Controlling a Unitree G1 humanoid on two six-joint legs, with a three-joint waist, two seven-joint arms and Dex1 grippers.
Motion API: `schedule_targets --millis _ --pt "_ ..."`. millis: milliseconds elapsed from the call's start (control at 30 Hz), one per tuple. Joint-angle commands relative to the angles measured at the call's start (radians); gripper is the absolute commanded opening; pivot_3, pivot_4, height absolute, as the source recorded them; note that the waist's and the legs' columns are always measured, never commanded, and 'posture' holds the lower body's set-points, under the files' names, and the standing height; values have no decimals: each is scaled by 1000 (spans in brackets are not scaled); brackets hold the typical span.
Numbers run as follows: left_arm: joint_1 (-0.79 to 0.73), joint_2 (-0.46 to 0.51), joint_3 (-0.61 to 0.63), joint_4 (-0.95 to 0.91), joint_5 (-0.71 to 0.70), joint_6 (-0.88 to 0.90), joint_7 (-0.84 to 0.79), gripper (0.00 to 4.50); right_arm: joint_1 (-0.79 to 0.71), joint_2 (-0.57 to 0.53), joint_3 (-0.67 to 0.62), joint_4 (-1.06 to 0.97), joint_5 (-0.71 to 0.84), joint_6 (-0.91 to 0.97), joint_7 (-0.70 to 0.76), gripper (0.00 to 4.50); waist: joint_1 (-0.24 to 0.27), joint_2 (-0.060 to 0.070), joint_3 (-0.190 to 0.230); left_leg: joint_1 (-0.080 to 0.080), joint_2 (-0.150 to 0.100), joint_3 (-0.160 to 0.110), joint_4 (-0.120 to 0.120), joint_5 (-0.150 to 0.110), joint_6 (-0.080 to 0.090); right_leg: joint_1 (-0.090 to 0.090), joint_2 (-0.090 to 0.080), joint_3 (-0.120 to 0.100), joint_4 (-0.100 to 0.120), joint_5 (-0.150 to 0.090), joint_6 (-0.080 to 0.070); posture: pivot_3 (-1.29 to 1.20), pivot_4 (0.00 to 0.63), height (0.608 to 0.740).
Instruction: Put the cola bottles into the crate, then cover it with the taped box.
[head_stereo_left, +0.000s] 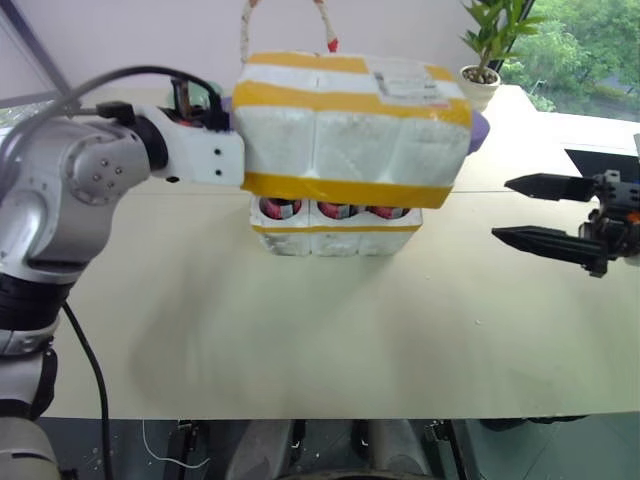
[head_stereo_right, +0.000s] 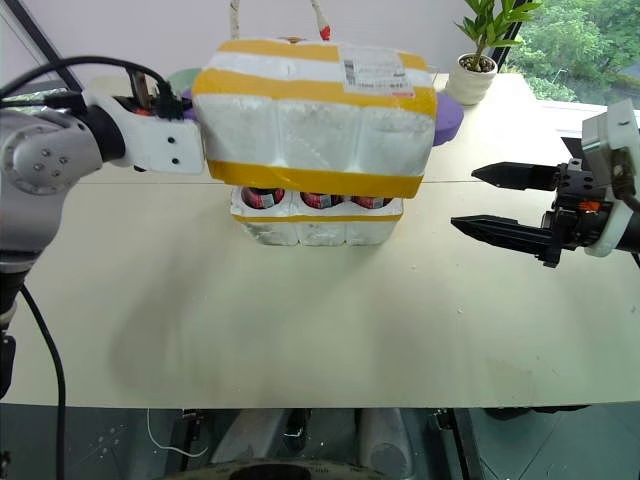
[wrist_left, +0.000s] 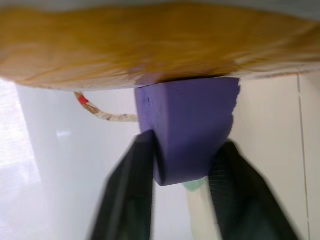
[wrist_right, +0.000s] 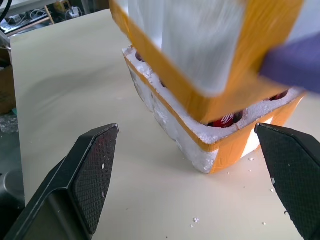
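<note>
The taped box (head_stereo_left: 350, 130), white foam with broad yellow bands and a shipping label, hangs slightly tilted just over the crate (head_stereo_left: 335, 240). Between the two, the red labels of cola bottles (head_stereo_left: 338, 211) show in the crate's sockets. A purple block (wrist_left: 187, 125) sticks out of the box's left end, and my left gripper (wrist_left: 185, 145) is shut on it. A matching purple piece (head_stereo_right: 447, 115) shows at the box's right end. My right gripper (head_stereo_left: 520, 210) stands open and empty to the right of the crate, at about the box's height and pointing toward it.
The crate rests on a pale table (head_stereo_left: 300, 340). A rope-wrapped basket handle (head_stereo_left: 285, 25) rises behind the box. A potted plant (head_stereo_left: 485, 50) stands at the back right. A dark panel (head_stereo_left: 600, 160) lies at the far right edge.
</note>
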Motion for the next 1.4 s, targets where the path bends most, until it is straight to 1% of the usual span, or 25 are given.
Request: schedule_targets --millis 33,67,100,133,233,300,400,467,500,600,700,733,800,833,900,933,967,1000,1067,1133,1233,1333,1400 --pt "8 6 26 -23 33 -17 9 3121 -1 5 -44 -20 19 -8 -6 4500 0 0 0 0 0 0 0 0 0 0 0 0 0 0 0 0 150 738" --pt "14 6 31 -24 39 -18 11 3812 3 3 -42 -20 16 -10 -4 4500 1 0 0 0 0 0 0 0 0 0 0 0 0 0 0 0 150 738" --pt "27 14 36 -24 45 -23 11 4279 7 1 -41 -20 11 -14 -1 4500 2 0 0 0 0 0 0 0 0 0 0 0 0 0 0 0 150 738" --pt "42 21 44 -25 49 -26 13 4456 8 -1 -40 -19 9 -16 2 4500 2 0 0 0 0 0 0 0 0 0 0 0 0 0 0 0 150 738" --pt "94 28 83 -42 28 -17 11 4456 3 -6 -37 -10 8 -19 4 4500 0 0 0 0 0 0 0 0 0 0 0 0 0 0 0 0 150 738" --pt "156 39 139 -63 -7 -4 7 4456 1 -9 -34 -4 5 -22 6 4500 -1 0 0 0 0 0 0 0 0 0 0 0 0 0 0 0 150 738" --pt "222 95 200 -25 19 -154 114 4456 0 -12 -29 3 -1 -26 10 4500 -1 0 0 0 1 0 0 0 0 0 0 0 0 0 0 0 150 738" --pt "311 131 228 -4 28 -221 147 4456 -4 -14 -20 2 -6 -28 8 4500 -1 1 0 0 1 0 0 0 0 0 0 0 0 0 0 0 150 738" --pt "372 143 247 8 23 -257 169 4456 -11 -13 -14 -1 -5 -27 4 4500 -1 1 -1 1 1 0 0 0 0 0 0 0 0 0 0 0 150 738" --pt "476 156 292 55 0 -350 223 4456 -27 -12 -1 -3 -1 -26 3 4500 1 2 -1 1 0 0 -1 -1 1 0 -1 0 0 0 0 0 150 738" --pt "461 119 350 121 -132 -353 219 4456 -43 -8 19 7 -10 -31 1 4500 6 1 0 1 0 0 -1 -1 0 1 -1 0 0 0 0 0 150 738" --pt "438 99 368 130 -216 -322 184 4456 -47 -7 23 10 -13 -32 1 4500 6 1 0 1 0 0 0 -1 0 1 -1 0 0 0 0 0 150 738" --pt "386 58 409 121 -456 -197 58 4456 -50 -6 26 12 -14 -33 0 4500 9 1 0 1 0 0 0 -1 1 1 -1 0 -1 0 0 0 150 738" --pt "362 52 428 110 -599 -116 -38 4456 -53 -5 28 13 -13 -33 -1 4500 8 1 0 0 0 0 1 -1 1 1 -1 0 -1 0 0 0 150 738" --pt "333 56 451 90 -770 0 -158 4456 -56 -4 31 15 -12 -34 -2 4500 0 1 -1 0 0 0 1 -1 1 1 -1 -1 0 0 0 0 150 738" --pt "292 62 464 90 -877 131 -203 4456 -60 -3 36 16 -13 -35 -3 4500 -1 1 -1 0 0 0 1 -1 2 0 -1 -1 0 0 0 0 150 738" --pt "203 51 462 123 -974 251 -236 4456 -65 -1 42 20 -15 -39 -4 4500 -2 1 -1 0 0 0 1 -1 1 0 -1 -1 0 0 0 0 150 738" --pt "116 37 451 164 -1036 343 -253 4456 -71 1 49 24 -18 -42 -6 4500 -3 0 0 1 0 0 1 -1 1 0 -1 -1 1 0 0 0 150 738" --pt "-64 -31 404 277 -1048 448 -210 4456 -79 6 57 28 -20 -45 -9 4500 0 0 0 0 0 -1 2 0 0 0 0 -3 2 0 0 0 150 738" --pt "-197 -109 359 375 -1034 506 -173 4456 -82 13 59 26 -16 -45 -16 4500 3 0 0 3 0 -3 4 0 0 5 1 -6 2 0 0 0 150 738" --pt "-314 -195 322 472 -1019 535 -181 4456 -77 26 52 15 -9 -39 -29 4500 -1 0 0 9 -1 -3 3 -1 2 11 0 -6 0 1 1 0 150 738" --pt "-421 -305 276 590 -981 518 -166 4456 -54 38 35 -3 -3 -33 -44 4500 0 -1 0 9 -1 -3 3 -1 2 11 0 -5 0 1 1 0 150 738" --pt "-452 -362 242 645 -943 482 -163 4456 -42 42 23 -10 2 -29 -51 4500 0 -1 0 8 -1 -3 3 -1 1 10 0 -5 0 1 1 0 150 738"
